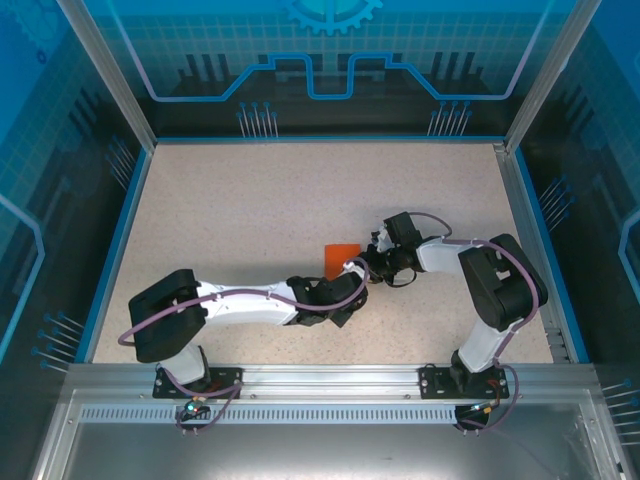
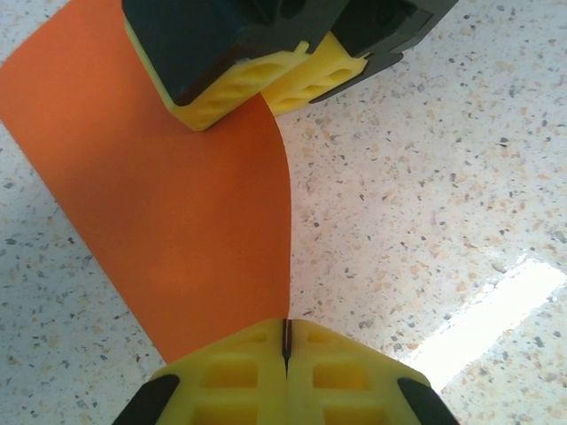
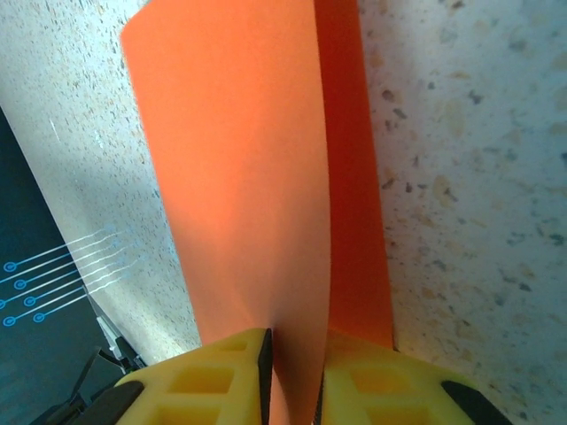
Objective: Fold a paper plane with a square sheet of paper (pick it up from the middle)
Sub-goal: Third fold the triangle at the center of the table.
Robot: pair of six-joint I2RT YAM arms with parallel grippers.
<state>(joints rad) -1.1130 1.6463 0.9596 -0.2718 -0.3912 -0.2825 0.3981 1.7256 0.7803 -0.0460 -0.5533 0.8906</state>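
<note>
The square sheet of paper (image 1: 340, 256) is bright orange and sits near the middle of the table, held up by my left gripper. In the left wrist view the sheet (image 2: 177, 212) curves up off the table. My left gripper (image 2: 286, 341) is shut on its near edge, with only a thin sliver of paper between the yellow pads. My right gripper (image 2: 262, 96) is still partly open around the far edge. In the right wrist view the sheet (image 3: 248, 177) stands doubled over and runs down into the narrow gap of my right gripper (image 3: 292, 381). The two grippers (image 1: 354, 270) (image 1: 372, 262) almost meet at the sheet's right side.
The speckled beige table (image 1: 250, 200) is bounded by a blue rim (image 1: 128, 220) and transparent blue walls. A metal rail (image 1: 320, 375) carries both arm bases at the near edge. A bright glare strip (image 2: 487, 310) lies on the table to the right of the left gripper.
</note>
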